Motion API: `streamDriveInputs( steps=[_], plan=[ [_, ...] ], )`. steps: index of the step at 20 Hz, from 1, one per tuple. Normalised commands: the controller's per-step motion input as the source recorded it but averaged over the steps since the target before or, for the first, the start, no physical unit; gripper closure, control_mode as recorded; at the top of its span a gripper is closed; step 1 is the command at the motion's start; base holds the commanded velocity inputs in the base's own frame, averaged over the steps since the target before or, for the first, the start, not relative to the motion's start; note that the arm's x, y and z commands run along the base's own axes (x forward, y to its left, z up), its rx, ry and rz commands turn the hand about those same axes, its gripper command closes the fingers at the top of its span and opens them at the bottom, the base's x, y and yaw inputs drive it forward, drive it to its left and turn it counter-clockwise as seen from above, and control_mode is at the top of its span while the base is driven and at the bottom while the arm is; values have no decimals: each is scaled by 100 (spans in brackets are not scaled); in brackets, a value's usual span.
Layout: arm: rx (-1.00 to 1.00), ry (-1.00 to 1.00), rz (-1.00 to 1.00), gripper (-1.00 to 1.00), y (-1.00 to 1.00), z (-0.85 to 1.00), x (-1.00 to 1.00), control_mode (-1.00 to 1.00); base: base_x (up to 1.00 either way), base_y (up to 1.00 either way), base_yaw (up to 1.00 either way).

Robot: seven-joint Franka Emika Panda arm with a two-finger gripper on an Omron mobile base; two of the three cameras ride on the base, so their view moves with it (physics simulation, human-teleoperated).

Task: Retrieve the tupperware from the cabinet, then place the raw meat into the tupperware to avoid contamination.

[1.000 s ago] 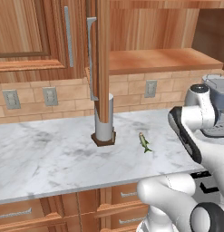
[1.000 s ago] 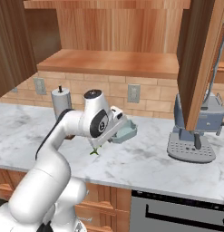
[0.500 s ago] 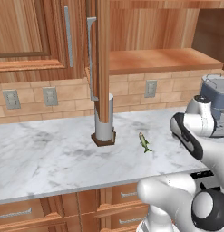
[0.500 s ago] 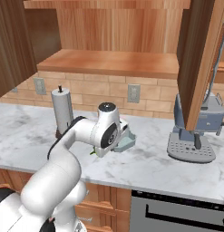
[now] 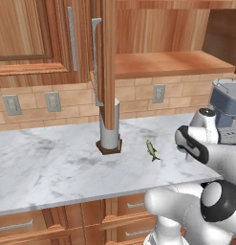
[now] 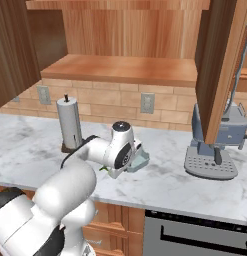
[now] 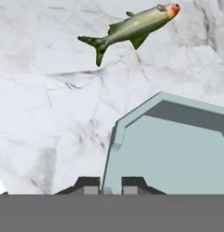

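Here tool (image 7: 111, 183) pinches tupperware (image 7: 177, 149) rim.

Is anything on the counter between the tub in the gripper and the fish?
Nothing: in the hand view, just bare marble counter separates the tub from the fish.

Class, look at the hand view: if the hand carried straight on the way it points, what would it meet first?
Probably the marble counter just ahead of the tupperware that the hand grips by its rim; the raw meat lies further on, though depth is unclear.
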Motion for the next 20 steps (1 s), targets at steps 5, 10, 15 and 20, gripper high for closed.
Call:
streamDriveInputs(
  steps=[5,10,15,20],
  plan=[
    [0,1,3,100,0,-35,22,-100,0,0,0],
    [0,1,3,100,0,-31,17,-100,0,0,0],
    [0,0,4,100,0,-24,15,-100,0,0,0],
    [0,0,4,100,0,-19,14,-100,0,0,0]
  ],
)
